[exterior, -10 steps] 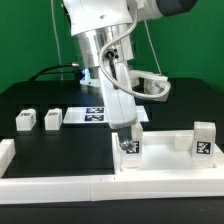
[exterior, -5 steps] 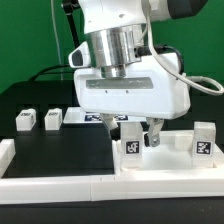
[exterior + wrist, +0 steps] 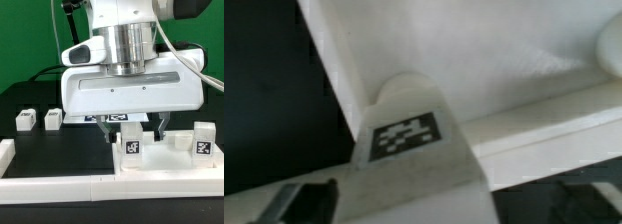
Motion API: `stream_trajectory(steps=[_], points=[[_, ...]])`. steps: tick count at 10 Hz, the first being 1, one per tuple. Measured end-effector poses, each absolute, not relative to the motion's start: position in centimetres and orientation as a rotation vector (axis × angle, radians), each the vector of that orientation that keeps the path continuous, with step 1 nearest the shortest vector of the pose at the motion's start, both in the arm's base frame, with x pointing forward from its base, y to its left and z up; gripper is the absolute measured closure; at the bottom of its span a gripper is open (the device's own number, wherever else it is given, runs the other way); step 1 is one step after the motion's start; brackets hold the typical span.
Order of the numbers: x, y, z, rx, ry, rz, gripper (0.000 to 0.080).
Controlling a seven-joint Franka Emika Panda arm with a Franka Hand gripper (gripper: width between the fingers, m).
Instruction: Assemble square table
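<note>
The white square tabletop [image 3: 165,160] lies flat at the exterior view's right. One tagged white leg [image 3: 130,145] stands upright at its near left corner, and a second leg [image 3: 204,140] stands at its right. My gripper [image 3: 137,130] hangs over the first leg, open, with a finger on each side and gaps between fingers and leg. In the wrist view the leg [image 3: 407,135] rises between the two dark fingers [image 3: 304,200], above the tabletop [image 3: 455,50]; my gripper [image 3: 438,205] straddles it. Two loose legs [image 3: 25,120] [image 3: 52,118] sit on the black mat at the left.
The marker board [image 3: 95,118] lies behind the hand, partly hidden. White border rails run along the front [image 3: 55,185] and the left edge [image 3: 5,150] of the black mat. Cables hang behind the arm.
The hand has turned about its vertical axis from edge-on to broadside. The leg under it kept its tag facing the same way and did not move.
</note>
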State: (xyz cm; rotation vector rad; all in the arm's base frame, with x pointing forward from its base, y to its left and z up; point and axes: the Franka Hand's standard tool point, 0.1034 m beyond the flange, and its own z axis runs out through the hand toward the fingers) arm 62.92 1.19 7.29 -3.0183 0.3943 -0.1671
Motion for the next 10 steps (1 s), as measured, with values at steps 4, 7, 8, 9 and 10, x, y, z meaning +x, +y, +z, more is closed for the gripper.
stream_trajectory(steps=[4,7,8,9,10], points=[[62.8,0.7,7.2,-2.966,0.668,-0.153,0.0502],[62.7,0.1,7.1,-2.708,1.314,-0.099,0.0503],[62.4,0.5,6.9,-2.508,1.627,-0.026,0.0503],[62.4,0.7,6.9,-2.343,1.808,0.029,0.0505],[62.4,0.7,6.9,-2.269,1.889,0.04,0.0505]])
